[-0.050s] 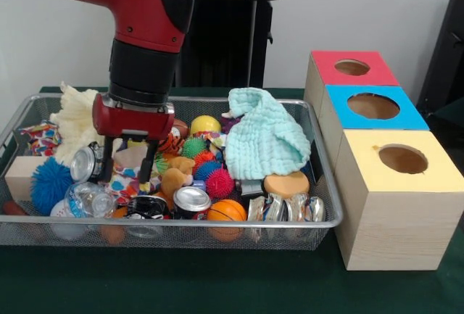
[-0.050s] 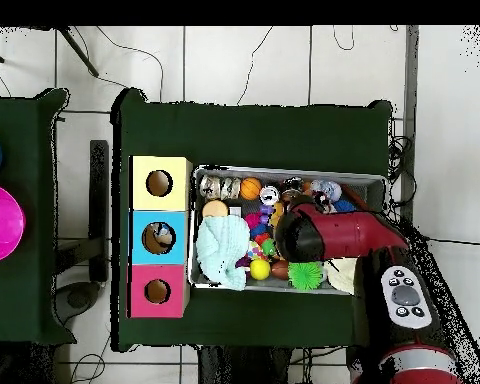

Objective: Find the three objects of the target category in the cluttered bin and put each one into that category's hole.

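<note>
Bin [image 1: 319, 221] packed tight; gripper [image 1: 129, 170] spread wide, low over patterned cup [image 1: 130, 162]. Crushed can [image 1: 85, 163] beside could snag, get dragged.

Desk [image 1: 217, 285]: dark green cloth.
Bin [image 1: 328, 183]: silver wire mesh.
Boxes: pale wood sides; tops red [image 1: 353, 68], blue [image 1: 373, 106], yellow [image 1: 403, 160].
Arm [image 1: 138, 9]: red with black sections.
Tool [image 1: 129, 163]: red housing, black fingers.
Cloth [image 1: 264, 136]: mint green, waffle texture.
Fluffy item [image 1: 72, 122]: cream.
Spiky balls: blue [image 1: 51, 183], pink [image 1: 220, 183], green [image 1: 193, 146].
Smooth balls: orange [image 1: 227, 211], yellow [image 1: 205, 124].
Can [image 1: 192, 202]: silver top, dark side with red.
</note>
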Tool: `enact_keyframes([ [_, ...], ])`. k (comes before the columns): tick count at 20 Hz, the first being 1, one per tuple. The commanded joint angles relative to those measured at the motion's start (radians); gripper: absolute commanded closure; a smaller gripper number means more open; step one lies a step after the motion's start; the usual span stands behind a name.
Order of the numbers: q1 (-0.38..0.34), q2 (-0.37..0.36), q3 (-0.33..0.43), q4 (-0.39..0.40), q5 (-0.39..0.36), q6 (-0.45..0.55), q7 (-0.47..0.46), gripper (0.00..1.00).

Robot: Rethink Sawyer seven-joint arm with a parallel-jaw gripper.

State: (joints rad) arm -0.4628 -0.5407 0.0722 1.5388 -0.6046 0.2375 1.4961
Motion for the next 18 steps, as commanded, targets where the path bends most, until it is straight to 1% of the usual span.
enact_keyframes([
  [1, -0.038, 0.03, 0.07, 0.071, -0.068, 0.034, -0.033, 0.0],
  [4, -0.043, 0.044, 0.063, 0.064, -0.084, 0.012, -0.029, 0.0],
  [6, -0.036, 0.048, 0.044, 0.064, -0.098, -0.008, -0.014, 0.0],
  [8, -0.022, 0.067, 0.024, 0.05, -0.111, -0.03, 0.012, 0.0],
  [9, -0.011, 0.083, 0.008, 0.04, -0.116, -0.048, 0.031, 0.0],
  [11, 0.033, 0.099, -0.047, 0.016, -0.128, -0.082, 0.08, 0.0],
  [15, 0.029, 0.089, -0.053, 0.015, -0.124, -0.079, 0.064, 0.0],
  [17, 0.046, 0.095, -0.077, -0.003, -0.124, -0.093, 0.076, 0.0],
  [18, 0.042, 0.099, -0.071, -0.015, -0.122, -0.089, 0.068, 0.0],
])
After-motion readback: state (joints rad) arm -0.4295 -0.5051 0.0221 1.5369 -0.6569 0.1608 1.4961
